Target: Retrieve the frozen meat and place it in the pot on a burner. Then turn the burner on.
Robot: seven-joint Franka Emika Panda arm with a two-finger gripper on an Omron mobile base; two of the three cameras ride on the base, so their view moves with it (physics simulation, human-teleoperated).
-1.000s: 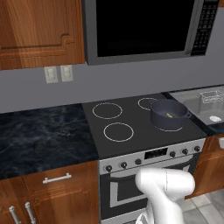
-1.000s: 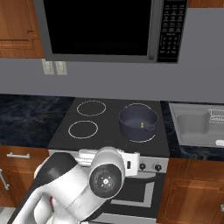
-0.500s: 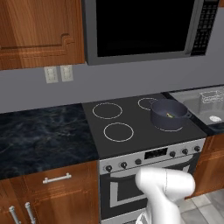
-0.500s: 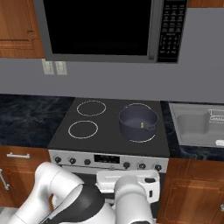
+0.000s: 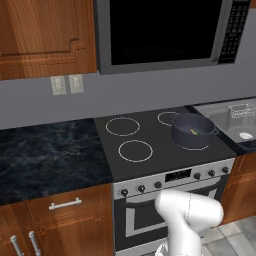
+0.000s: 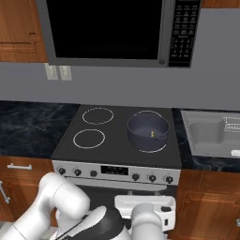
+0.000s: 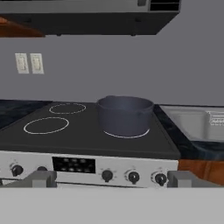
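We see the pot [image 6: 148, 131] holding the frozen meat [image 6: 151, 135] on the cooktop [image 6: 112, 140], sink [image 6: 206, 133] just beside; our gripper [image 7: 109, 179] stands spread wide, empty.

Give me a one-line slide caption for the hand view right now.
Open hand low before the stove's knobs, facing the pot on the front right burner.

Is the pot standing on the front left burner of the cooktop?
No, the pot stands on the front right ring, and the front left burner is bare.
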